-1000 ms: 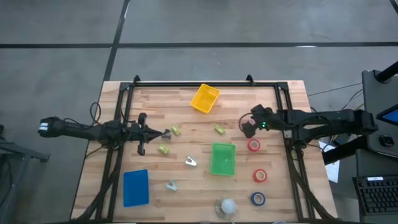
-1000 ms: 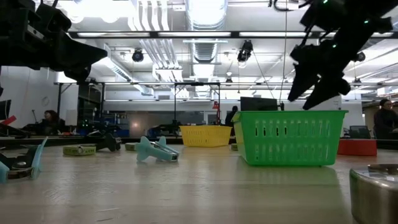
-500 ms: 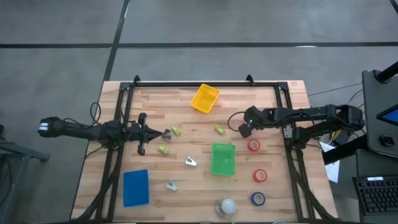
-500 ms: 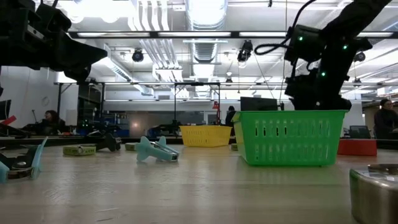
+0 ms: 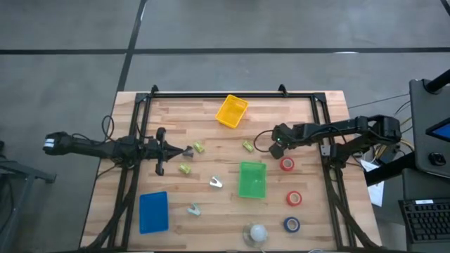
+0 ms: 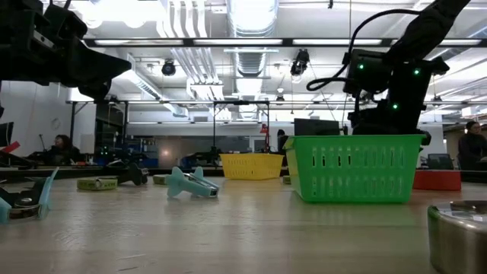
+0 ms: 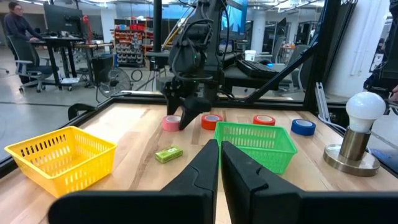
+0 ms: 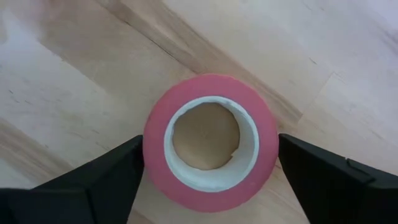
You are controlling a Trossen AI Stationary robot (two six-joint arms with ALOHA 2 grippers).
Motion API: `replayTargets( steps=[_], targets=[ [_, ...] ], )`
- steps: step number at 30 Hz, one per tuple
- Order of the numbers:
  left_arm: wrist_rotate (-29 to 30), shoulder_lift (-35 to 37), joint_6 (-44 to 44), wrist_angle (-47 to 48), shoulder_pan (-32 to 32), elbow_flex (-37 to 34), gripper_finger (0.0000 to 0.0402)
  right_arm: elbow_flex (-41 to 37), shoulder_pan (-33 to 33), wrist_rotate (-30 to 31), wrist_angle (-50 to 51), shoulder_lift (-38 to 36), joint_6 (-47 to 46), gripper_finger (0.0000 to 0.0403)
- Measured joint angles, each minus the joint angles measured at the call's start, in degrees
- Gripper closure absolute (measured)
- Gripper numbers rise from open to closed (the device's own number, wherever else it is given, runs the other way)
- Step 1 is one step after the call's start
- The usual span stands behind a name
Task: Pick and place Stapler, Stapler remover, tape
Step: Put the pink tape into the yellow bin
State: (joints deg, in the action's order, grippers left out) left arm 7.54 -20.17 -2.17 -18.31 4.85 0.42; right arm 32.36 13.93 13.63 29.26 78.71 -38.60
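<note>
My right gripper (image 5: pixel 277 147) is open and points steeply down over a pinkish-red tape roll (image 8: pixel 211 87) that lies flat on the table. One finger stands on each side of the roll. The high view hides this roll under the gripper; the left wrist view shows it (image 7: pixel 170 122). Two more red rolls (image 5: pixel 287 164) (image 5: pixel 293 198) and a blue roll (image 5: pixel 292 224) lie flat toward the near right. Small green staplers (image 5: pixel 248 146) (image 5: pixel 199 147) (image 5: pixel 185 169) and two staple removers (image 5: pixel 215 183) (image 5: pixel 193 209) lie mid-table. My left gripper (image 5: pixel 187 150) is shut, level, above the table's left half. My right gripper's fingers (image 8: pixel 124 165) flank the roll's outer wall from above, close to it; I cannot tell whether they touch it. The roll lies flat on the wood.
A green bin (image 5: pixel 252 180) stands just near-side of the right gripper, a yellow bin (image 5: pixel 231 111) at the far middle, a blue bin (image 5: pixel 153 211) at the near left. A metal stand with a white bulb (image 5: pixel 256 232) sits at the near edge. A black frame (image 5: pixel 323 133) borders the table.
My right gripper has sunk toward the table and tipped more steeply downward, so that it now drops behind the green bin in the low view. It stays open. The left arm has kept still.
</note>
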Motion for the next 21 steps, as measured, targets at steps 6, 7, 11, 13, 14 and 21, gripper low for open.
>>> replayTargets(
  steps=[6,7,11,13,14,21],
  targets=[
    [0.01,0.0,0.0,0.0,0.0,0.01,0.0378,-0.02,0.0,0.3,-0.29,-0.3,0.25,0.0102],
    [-0.01,-0.01,0.0,0.0,0.02,0.0,0.0378,-0.02,0.0,0.34,-0.56,-0.37,0.29,0.0108],
    [-0.01,-0.01,0.02,0.0,0.01,-0.01,0.0378,-0.02,0.06,0.95,-1.82,-0.48,1.44,0.0121],
    [0.0,-0.01,0.01,0.0,0.01,-0.01,0.0378,-0.05,0.28,0.96,-1.73,-0.56,1.67,0.0122],
    [0.01,0.0,0.01,0.0,0.02,-0.02,0.0378,-0.07,0.33,0.97,-1.73,-0.61,1.76,0.0122],
    [-0.01,-0.01,0.01,0.0,0.0,0.0,0.0378,-0.03,0.35,1.52,-2.08,-0.71,2.97,0.0117]
  ],
)
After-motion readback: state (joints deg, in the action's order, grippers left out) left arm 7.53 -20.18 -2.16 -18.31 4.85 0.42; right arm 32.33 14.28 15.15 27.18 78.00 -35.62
